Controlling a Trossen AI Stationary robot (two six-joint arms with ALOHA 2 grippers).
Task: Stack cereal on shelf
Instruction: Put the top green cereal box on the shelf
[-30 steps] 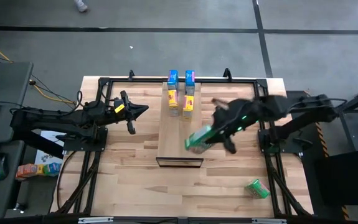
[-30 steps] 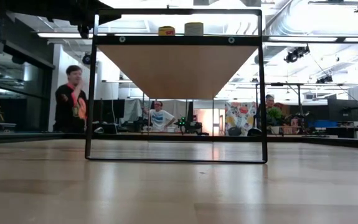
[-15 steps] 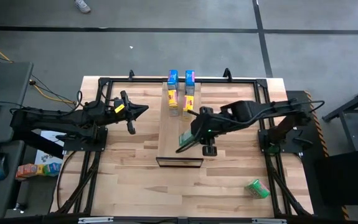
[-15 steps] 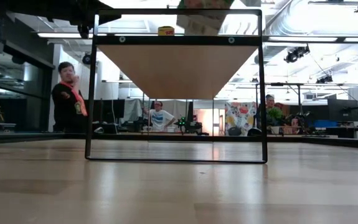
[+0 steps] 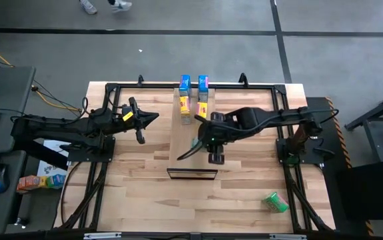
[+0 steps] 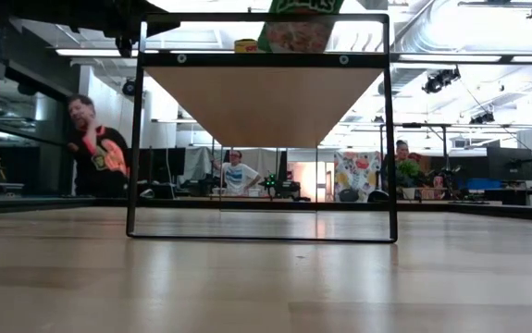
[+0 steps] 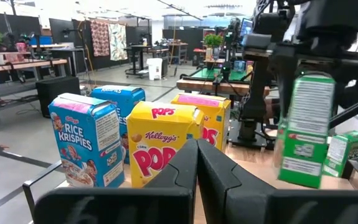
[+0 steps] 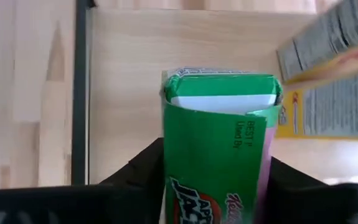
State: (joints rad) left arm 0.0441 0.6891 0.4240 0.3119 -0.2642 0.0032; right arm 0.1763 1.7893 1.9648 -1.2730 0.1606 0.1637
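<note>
The shelf [image 5: 180, 133] stands mid-table, a pale board on a black frame [image 6: 266, 59]. Two blue cereal boxes [image 5: 194, 83] and two yellow ones [image 5: 194, 108] stand upright at its far end [image 7: 135, 146]. My right gripper [image 5: 202, 141] is over the shelf's middle, opening around a green cereal box [image 8: 219, 149] that stands nearly upright at the shelf top [image 6: 299, 28]. A second green box [image 5: 276, 202] lies on the tabletop near the front right. My left gripper [image 5: 142, 125] waits shut, left of the shelf. My right gripper has its fingers at the green box's broad front and back, one finger on each, with a narrow end facing the wrist camera. The fingers slant down from above and from the table's right. The box stands slightly tilted [image 7: 306, 130], its lower end at the shelf top; whether it rests there I cannot tell.
The shelf's black frame legs [image 6: 134, 139] rise from the striped tabletop. A black rail frame [image 5: 111, 90] runs round the table. Bare board [image 8: 129, 74] lies between the green box and the shelf's near edge [image 5: 191, 172]. People move in the room behind.
My right gripper has carried the green box from beside the shelf's right edge toward the table's left, over the shelf's middle, tipping steeply downward as it went. The box has come from lying slanted to nearly upright and has sunk to the shelf top.
</note>
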